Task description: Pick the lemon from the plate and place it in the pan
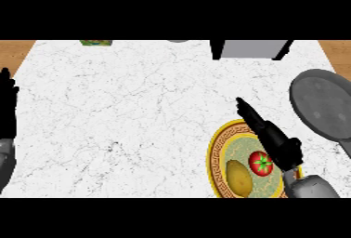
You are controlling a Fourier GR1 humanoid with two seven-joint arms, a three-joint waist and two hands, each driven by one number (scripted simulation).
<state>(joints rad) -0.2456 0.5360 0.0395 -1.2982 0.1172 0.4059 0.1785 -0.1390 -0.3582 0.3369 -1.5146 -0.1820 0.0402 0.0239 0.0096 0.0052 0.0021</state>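
Note:
A yellow lemon (238,178) lies on the left part of a gold-rimmed plate (214,153) at the lower right of the counter, beside a red tomato (260,162). The grey pan (322,104) sits at the right edge, farther back than the plate. My right hand (274,137) hovers over the plate's far right part with its fingers straight, pointing up and to the left; it holds nothing and is apart from the lemon. My left hand (8,104) rests open at the left edge, fingers up.
A grey box with black sides (250,48) stands at the back, right of centre. A green item (95,42) and a grey round object (179,41) peek in at the back edge. Wooden floor shows beyond both back corners.

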